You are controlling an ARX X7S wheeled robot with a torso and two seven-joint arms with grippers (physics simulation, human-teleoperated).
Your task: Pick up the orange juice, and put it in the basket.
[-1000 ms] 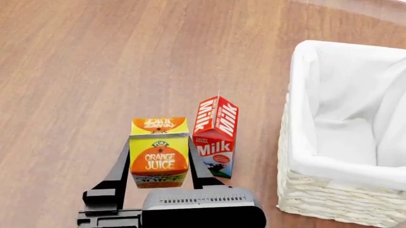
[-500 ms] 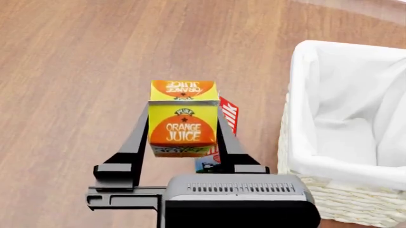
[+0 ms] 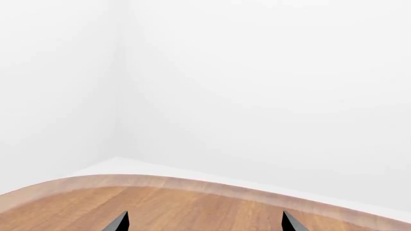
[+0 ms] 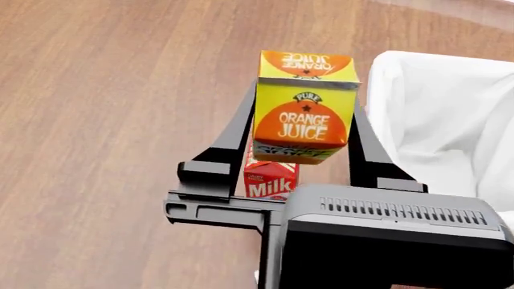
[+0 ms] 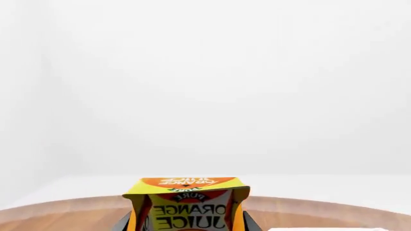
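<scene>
The orange juice [image 4: 304,114], a yellow-green and orange carton, is held upright in the air between the two black fingers [image 4: 233,141] of my right gripper [image 4: 304,129]. It hangs above the milk carton, just left of the left rim of the basket [image 4: 386,78], which is cream wicker with a white liner. The right wrist view shows the orange juice [image 5: 186,207] clamped in the right gripper [image 5: 186,224]. My left gripper [image 3: 204,224] is open and empty over bare wood and does not show in the head view.
The red-and-white milk carton [image 4: 269,180] stands on the wooden table below the held carton, partly hidden by my right arm. The table's rounded edge [image 3: 192,185] shows in the left wrist view, with white wall beyond.
My right gripper has lifted the orange juice off the table and carried it up and to the right, towards the basket. The milk carton stays where it was.
</scene>
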